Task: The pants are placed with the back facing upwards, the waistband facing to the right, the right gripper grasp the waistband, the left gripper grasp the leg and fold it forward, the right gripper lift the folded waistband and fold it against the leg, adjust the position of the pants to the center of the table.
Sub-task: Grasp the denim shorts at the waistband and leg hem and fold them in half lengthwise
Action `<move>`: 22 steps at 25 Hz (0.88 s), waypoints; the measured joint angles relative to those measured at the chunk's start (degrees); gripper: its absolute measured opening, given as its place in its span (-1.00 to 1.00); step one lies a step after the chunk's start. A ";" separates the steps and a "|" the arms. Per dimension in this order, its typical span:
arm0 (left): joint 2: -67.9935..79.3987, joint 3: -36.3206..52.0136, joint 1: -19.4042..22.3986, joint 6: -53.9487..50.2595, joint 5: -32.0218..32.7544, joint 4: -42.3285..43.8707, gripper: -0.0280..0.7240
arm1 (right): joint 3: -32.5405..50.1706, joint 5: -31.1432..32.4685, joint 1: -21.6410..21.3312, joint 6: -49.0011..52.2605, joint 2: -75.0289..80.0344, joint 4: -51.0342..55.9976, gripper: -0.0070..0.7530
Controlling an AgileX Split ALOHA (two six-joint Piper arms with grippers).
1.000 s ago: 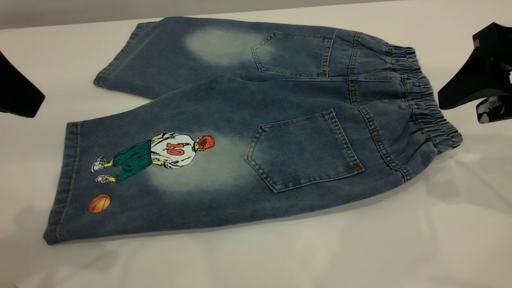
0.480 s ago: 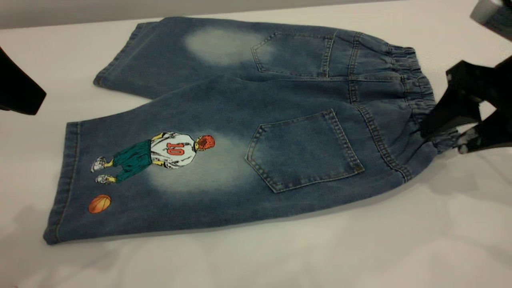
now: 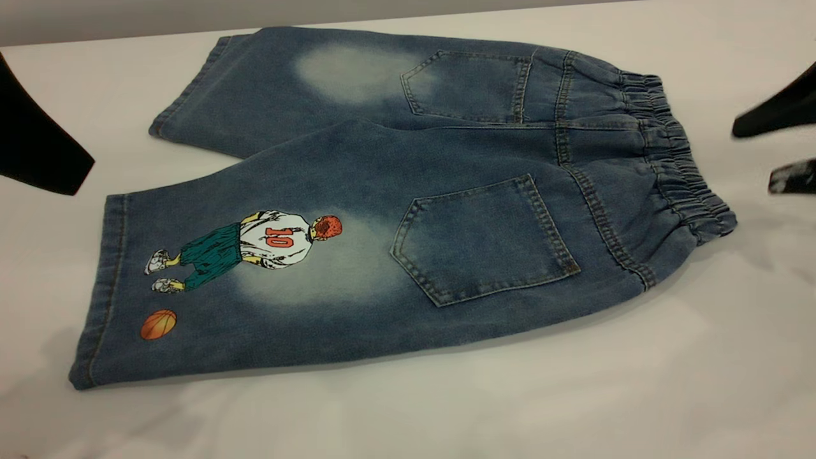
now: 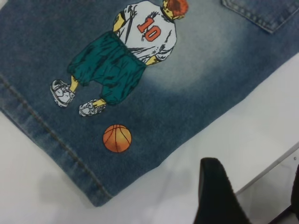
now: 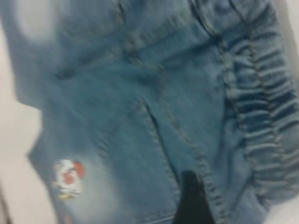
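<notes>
Exterior view. The pants (image 3: 395, 204), knee-length blue denim shorts with faded pale patches, lie flat and back side up on the table (image 3: 446, 408), a plain white matte tabletop. 2 back patch pockets face upward. The waistband (image 3: 679, 159), a ruched elastic band of blue denim, forms the right-hand end of the garment. The leg (image 3: 255, 280), printed with a red-haired player in a white number 10 shirt and an orange basketball, lies nearer the camera, its hem to the left; the plain leg lies behind it.

The right gripper (image 3: 781, 150), a black 2-fingered claw with whitish tips, hovers at the right edge, near the waistband but apart from it, its fingers spread and holding nothing. The left gripper (image 3: 38, 146), a black curved part at the left edge, sits just beside the leg hem without touching it; whether its fingers are parted cannot be told.

Left wrist view. The printed player, basketball and leg hem fill the frame.
</notes>
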 joint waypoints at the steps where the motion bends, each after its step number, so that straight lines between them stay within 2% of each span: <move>1: 0.00 0.00 0.00 0.00 -0.16 0.02 0.03 | 0.00 0.94 -0.26 0.38 0.21 -0.61 0.15; 9: 0.00 0.00 0.00 0.00 -0.17 0.02 0.03 | 0.00 1.26 -0.21 1.18 5.33 -1.78 0.15; 22: 0.00 0.00 0.00 0.03 -0.17 0.02 0.03 | -0.27 1.89 -0.21 -3.89 12.79 3.60 0.15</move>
